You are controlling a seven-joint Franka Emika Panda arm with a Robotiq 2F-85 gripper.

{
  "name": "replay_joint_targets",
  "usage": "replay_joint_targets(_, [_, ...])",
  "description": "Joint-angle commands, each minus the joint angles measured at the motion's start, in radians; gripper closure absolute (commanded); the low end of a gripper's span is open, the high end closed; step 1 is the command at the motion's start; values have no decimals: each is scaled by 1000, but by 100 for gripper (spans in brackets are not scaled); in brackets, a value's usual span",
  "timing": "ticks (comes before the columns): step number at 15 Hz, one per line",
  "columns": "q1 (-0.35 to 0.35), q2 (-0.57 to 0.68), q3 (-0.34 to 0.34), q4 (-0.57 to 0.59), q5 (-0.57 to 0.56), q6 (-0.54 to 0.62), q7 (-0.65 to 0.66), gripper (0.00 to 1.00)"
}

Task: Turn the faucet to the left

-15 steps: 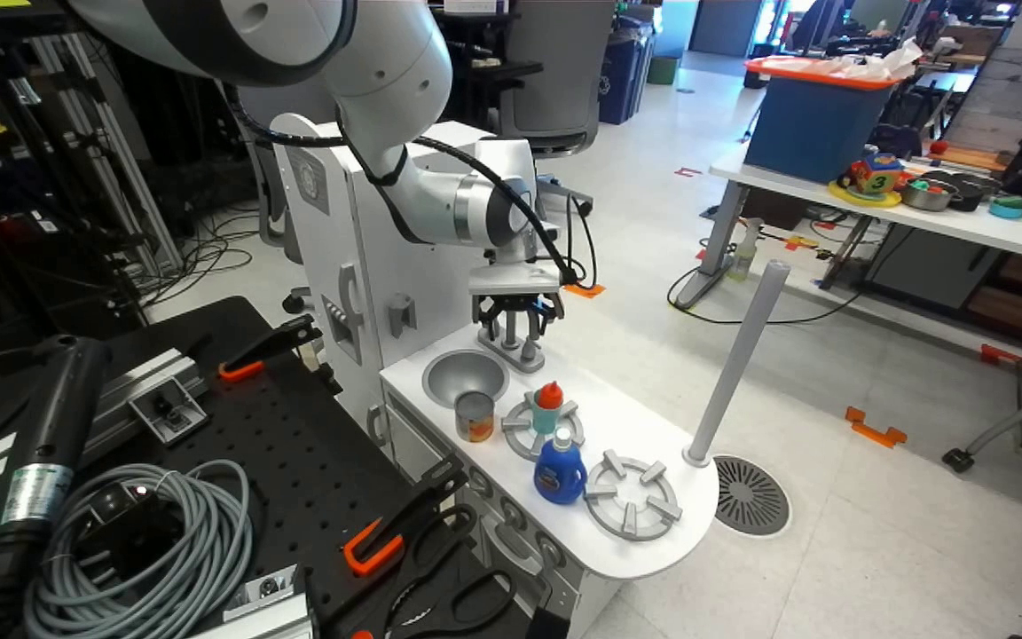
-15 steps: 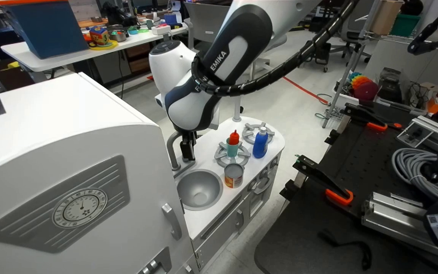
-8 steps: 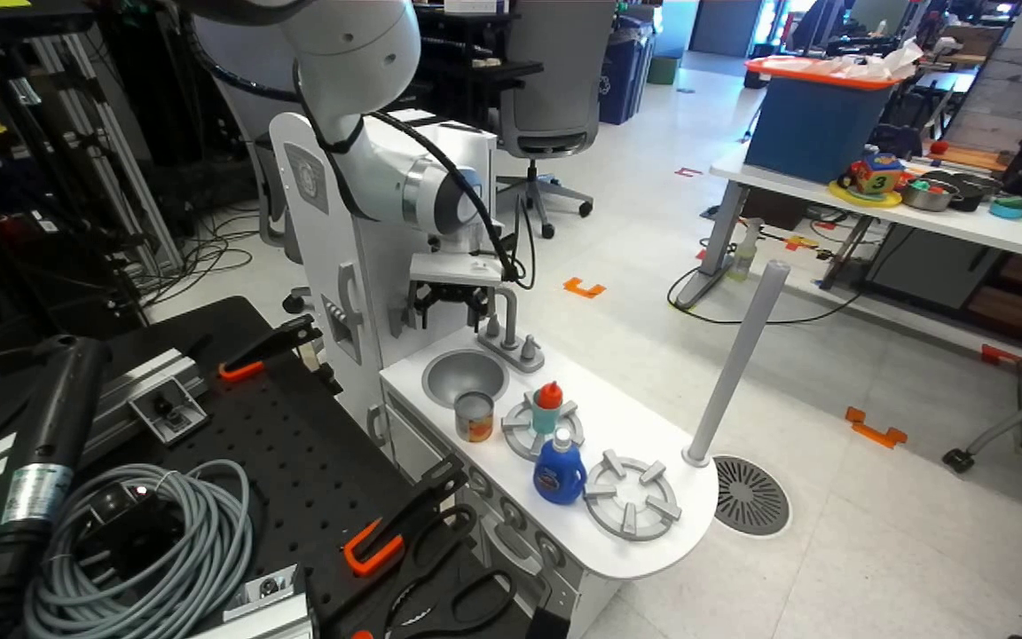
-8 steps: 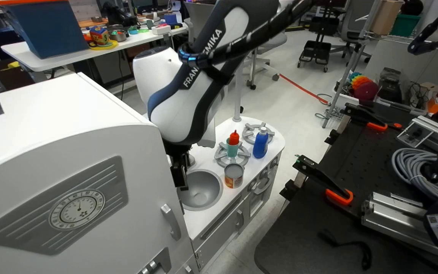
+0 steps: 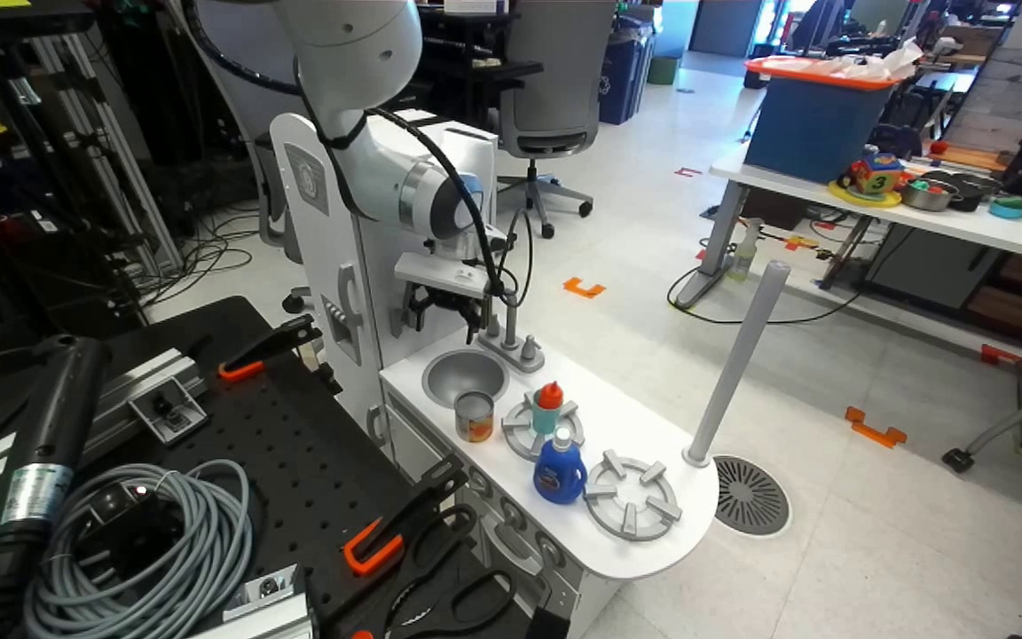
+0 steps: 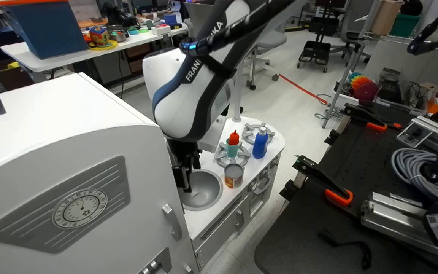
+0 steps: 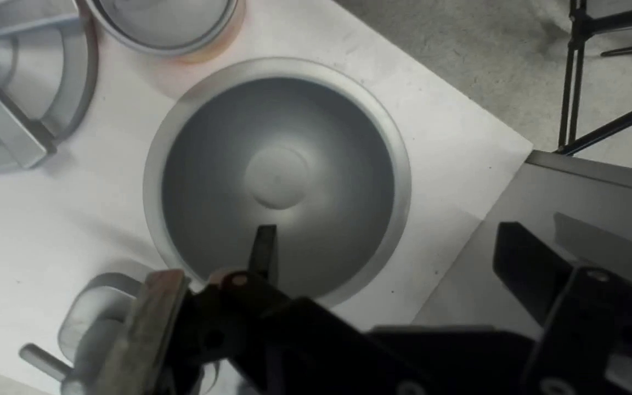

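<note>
The grey faucet (image 5: 511, 330) stands on its grey base behind the basin in an exterior view; its curved top is hidden by my gripper and cable. In the wrist view, grey parts of the faucet unit (image 7: 96, 307) show at the lower left, partly covered by a finger. The arm mostly hides it in an exterior view. My gripper (image 5: 445, 327) is open and empty above the round metal basin (image 7: 277, 118), beside the faucet, also seen in an exterior view (image 6: 191, 178). In the wrist view its fingers (image 7: 387, 226) are wide apart, one over the basin, one by the cabinet wall.
A tall white toy fridge (image 6: 154, 167) stands right beside the basin. An open can (image 5: 475, 417), a teal cup (image 5: 546, 417) with a red-topped bottle on a burner, and a blue bottle (image 5: 560, 470) stand on the white counter (image 5: 626, 426). A grey post (image 5: 737, 364) rises at its end.
My gripper has moved from over the faucet base toward the fridge, to above the basin, and has since tilted slightly. The faucet came into view behind it. The counter items have not moved.
</note>
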Motion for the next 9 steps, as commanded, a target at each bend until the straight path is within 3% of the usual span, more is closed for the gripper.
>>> replay_joint_targets(1, [-10, -162, -36, -151, 62, -56, 140, 0])
replay_joint_targets(2, [-15, -199, -45, -177, 77, -82, 174, 0])
replay_joint_targets(3, [-1, -86, -35, -69, 54, -42, 110, 0])
replay_joint_targets(9, [3, -90, -39, -82, 55, -46, 114, 0])
